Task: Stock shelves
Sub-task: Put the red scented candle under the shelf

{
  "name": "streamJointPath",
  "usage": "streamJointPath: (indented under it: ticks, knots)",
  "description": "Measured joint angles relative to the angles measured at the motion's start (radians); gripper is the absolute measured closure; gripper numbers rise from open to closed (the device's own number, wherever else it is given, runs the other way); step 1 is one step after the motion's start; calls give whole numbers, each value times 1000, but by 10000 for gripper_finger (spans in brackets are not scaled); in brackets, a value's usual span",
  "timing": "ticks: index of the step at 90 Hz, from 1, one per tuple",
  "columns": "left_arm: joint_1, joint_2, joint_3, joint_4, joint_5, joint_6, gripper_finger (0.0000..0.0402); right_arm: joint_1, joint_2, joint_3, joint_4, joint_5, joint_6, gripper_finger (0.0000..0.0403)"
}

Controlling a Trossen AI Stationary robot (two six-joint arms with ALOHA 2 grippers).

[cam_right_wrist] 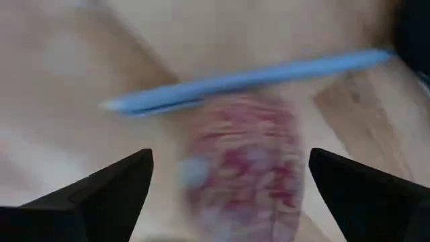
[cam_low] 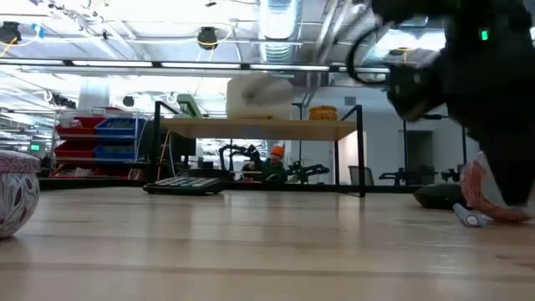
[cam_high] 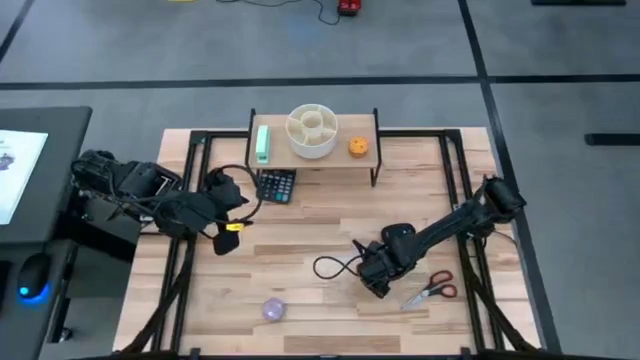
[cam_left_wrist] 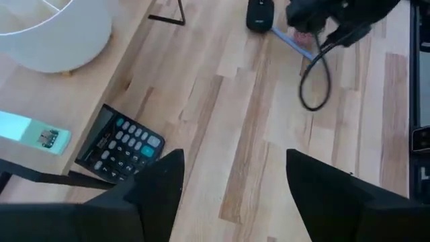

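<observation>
The shelves (cam_high: 313, 158), 1 small low riser with a light-wood plank top on thin black metal legs, stand at the 12 o'clock edge of the light-wood counter (cam_high: 320, 310). On the plank, going left to right, lie a pale green rectangular pack (cam_high: 262, 143), a round cream divided container (cam_high: 313, 130) and a small orange cup-shaped item (cam_high: 358, 147). A black calculator (cam_high: 277, 185) lies on the counter partly under the riser's 7 o'clock corner.

At 9 o'clock the left gripper (cam_left_wrist: 232, 181) hovers above the counter just beside the calculator, its 2 dark fingers (cam_left_wrist: 161, 185) spread apart and empty. At 7 o'clock of the counter sits a small purple patterned ball (cam_high: 274, 309).

Toward 4 o'clock the right gripper (cam_right_wrist: 232, 185) is down close to the counter, fingers (cam_right_wrist: 117, 185) spread wide with a pinkish-red mottled object (cam_right_wrist: 245, 161) between them, not clamped; a light blue pen-like stick (cam_right_wrist: 248, 79) lies just beyond it. A black cable loop (cam_high: 335, 266) trails at this gripper's 9 o'clock. At its 3 o'clock, red-handled scissors (cam_high: 432, 291) lie on the counter.
</observation>
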Motion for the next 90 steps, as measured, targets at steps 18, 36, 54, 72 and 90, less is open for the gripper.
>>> streamJointPath:
  ticks: [18, 36, 54, 72, 90]
  knots:
    - [0, 0, 0, 0, 0, -10, 164, -2, -1, -5, 65, -8, 3, 14]
    - [0, 0, 0, 1, 0, -18, 164, -2, -1, -13, 135, -21, 3, 14]
    - [0, 0, 0, 6, 0, -26, 164, 13, -1, -13, 133, -29, 16, 14]
    - [0, 0, 0, 7, 0, -26, 164, 57, 13, -14, 158, 0, 12, 14]
    - [0, 0, 0, 8, -1, -23, 164, 89, 49, -10, 197, 0, 84, 38]
